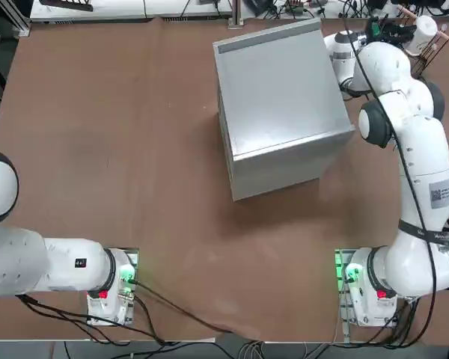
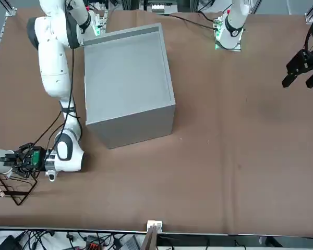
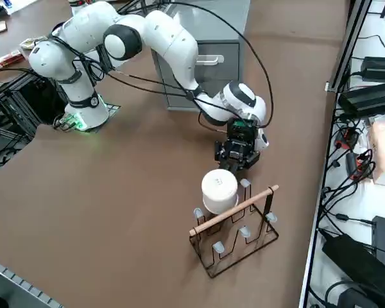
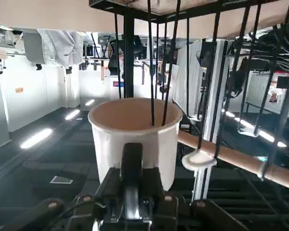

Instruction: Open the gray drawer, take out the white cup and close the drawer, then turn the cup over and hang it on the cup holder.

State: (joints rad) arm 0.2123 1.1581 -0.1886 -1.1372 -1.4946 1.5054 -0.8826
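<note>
Brown, smooth-topped counter [image 1: 97, 149], spread across the overhead frame; pale side bench [image 3: 366, 212] strewn with black cables, at right in the right side view.

Item: large plain gray metal box cabinet [image 1: 284, 90], upper centre of the overhead frame. Its gray drawer [image 3: 223, 72] with white handle [image 3: 210, 59], upper centre in the right side view, is closed.

Item: small plain white cup [image 3: 218, 192] with round rim, out of the drawer and mouth down, centre of the right side view, beside the wooden rod of the cup holder.

Item: dark thin-wire cup holder with light wooden rod [image 3: 234, 210], lower centre of the right side view; lower left in the front view. In the wrist view, wires overlap the cup's mouth.

Item: right gripper [image 4: 132, 159], at the cup's side, fingers nearly together and clenched on the cup.

Status: opening, removal, closing and turning appear done. Outstanding: settling the cup on its hook, if it is not seated, which cannot be told; then letting go.
</note>
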